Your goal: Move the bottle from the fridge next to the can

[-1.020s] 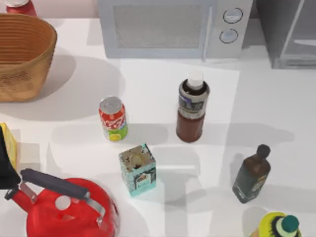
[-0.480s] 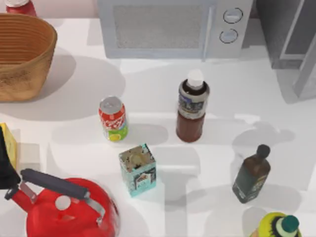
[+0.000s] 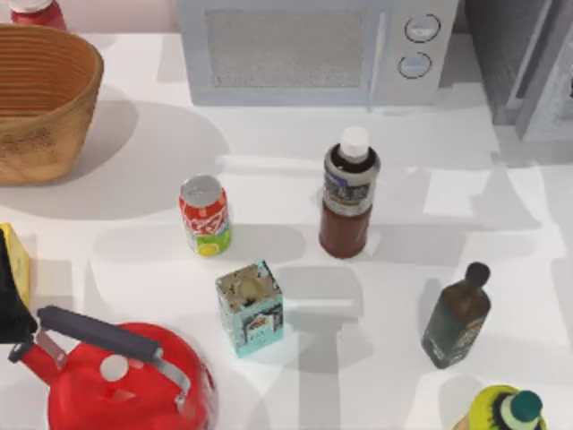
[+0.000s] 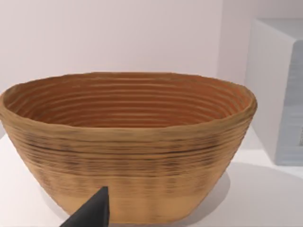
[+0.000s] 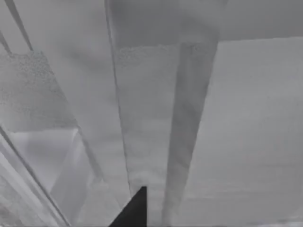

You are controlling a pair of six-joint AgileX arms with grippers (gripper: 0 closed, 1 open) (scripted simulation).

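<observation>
Top view: the bottle [image 3: 349,202] stands upright on the open table [image 3: 448,161], not in the fridge [image 3: 528,63]. It is to the right of the can [image 3: 204,215], near it but with a clear gap between them. A teal tin [image 3: 250,307] stands in front of that gap, and the microwave [image 3: 304,49] is behind.

The bottle and the can are exactly where they were one second ago. What has changed is the fridge door [image 3: 548,90] in the far right corner: it stood differently in each of the last moments, and the shadows on the right side of the table moved with it. The right gripper [image 5: 132,210] is very close to the grey door panels. I judge that the bottle is already set down and the right arm is now busy with the door, perhaps shutting it.

Whether the right gripper is apart or together, I cannot tell. The same holds for the left gripper [image 4: 90,215], which hangs idle before the woven basket [image 4: 128,142].

The can has white script on red, but I cannot read it. The writing on the bottle label and on the tin is also too small to read.
</observation>
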